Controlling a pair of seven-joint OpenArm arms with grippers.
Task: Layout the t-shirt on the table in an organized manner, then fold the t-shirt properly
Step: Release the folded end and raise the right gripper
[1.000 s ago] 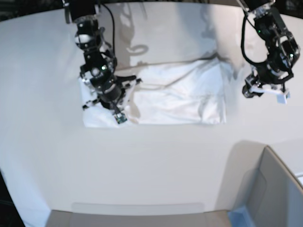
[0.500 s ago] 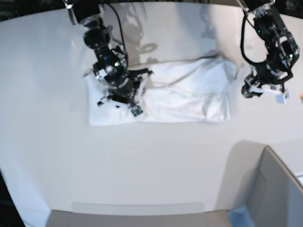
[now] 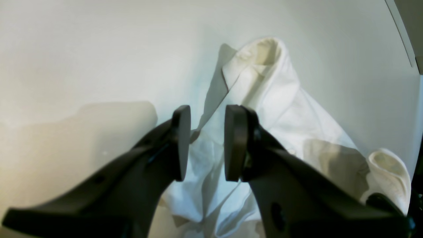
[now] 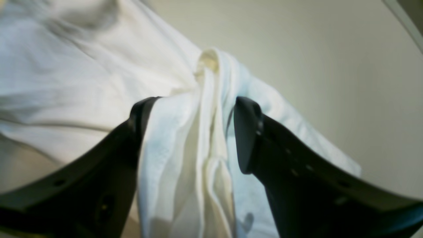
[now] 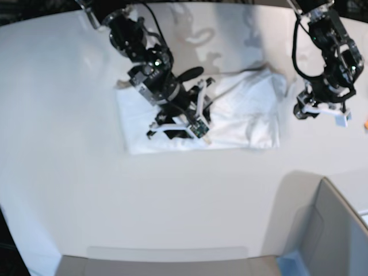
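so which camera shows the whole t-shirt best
The base view: the t-shirt lies on the table with most of its outline visible, partly hidden by one arm. The right wrist view shows only a bunched fold between open jaws; the left wrist view shows one rumpled end.

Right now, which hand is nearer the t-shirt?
Right. The right hand is over the t-shirt, cloth between its fingers; the left hand hangs just off its edge.
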